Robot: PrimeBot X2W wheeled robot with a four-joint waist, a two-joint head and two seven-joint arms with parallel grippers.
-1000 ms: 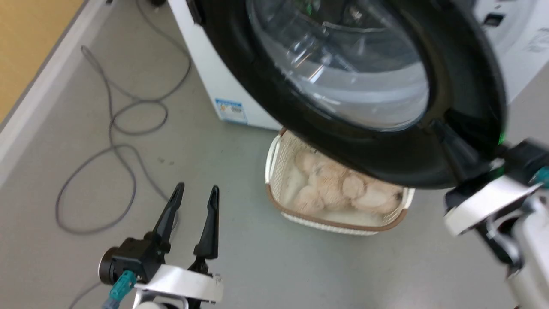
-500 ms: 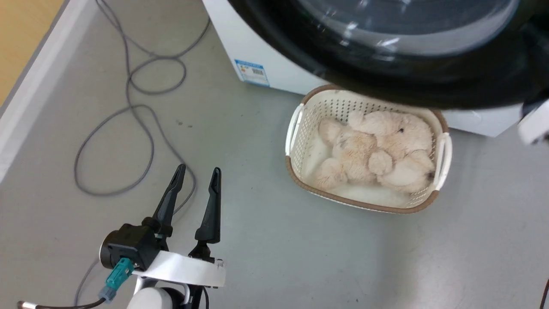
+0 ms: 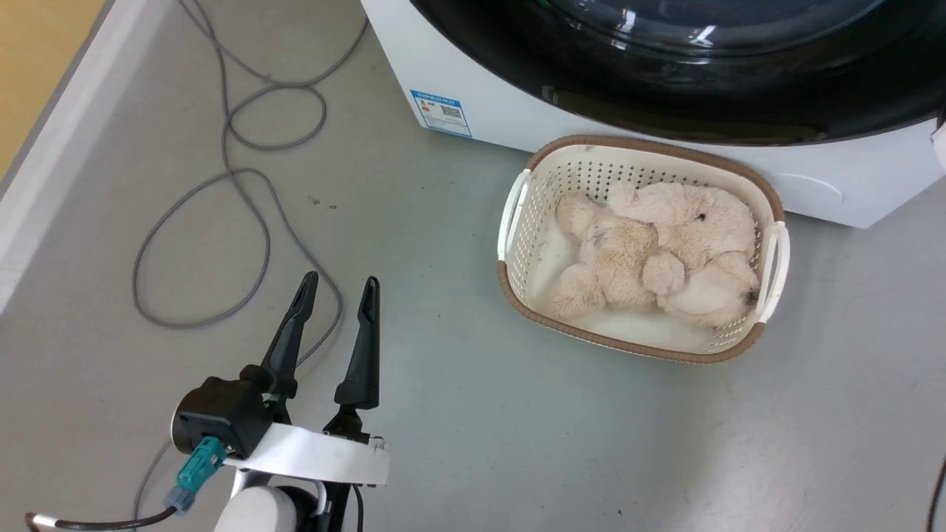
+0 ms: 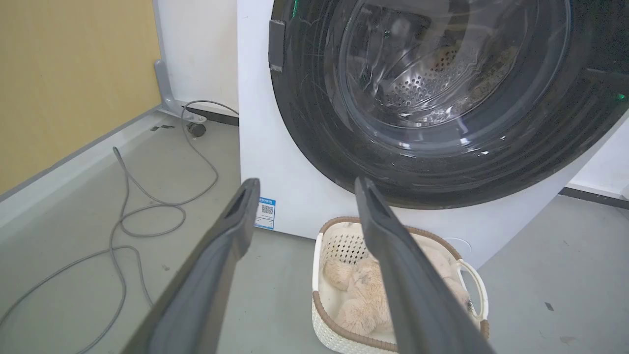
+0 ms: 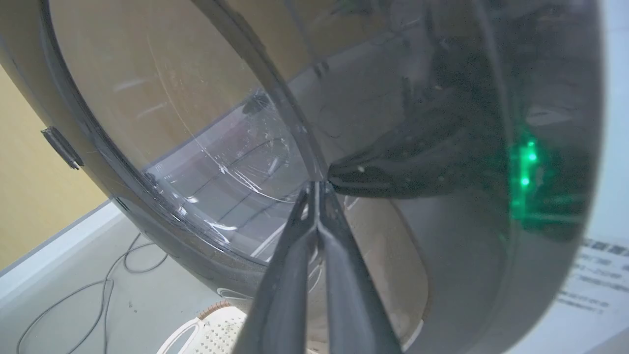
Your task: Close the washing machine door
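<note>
Glossy black, the washing machine door [image 3: 702,103] is seen lying against the white front of the washing machine [image 3: 502,111]. The right gripper [image 5: 317,186], fingers pressed together, is set with its tips at the door's shiny face. The left gripper [image 3: 339,281] is held spread above the grey floor [image 3: 458,443]. A white basket [image 3: 510,222] holding a plush toy [image 3: 650,251] is placed just before the machine.

One washing machine [image 3: 517,125] at one o'clock in the head view, with one washing machine door [image 3: 665,96] and one blue label [image 3: 441,112]. One laundry basket [image 3: 650,353] at three o'clock holds cream plush [image 3: 650,244]; whether it is one toy or two is unclear. One grey cable [image 3: 136,270] at ten o'clock. Two grippers: left gripper [image 3: 340,279], right gripper [image 5: 314,184].
</note>
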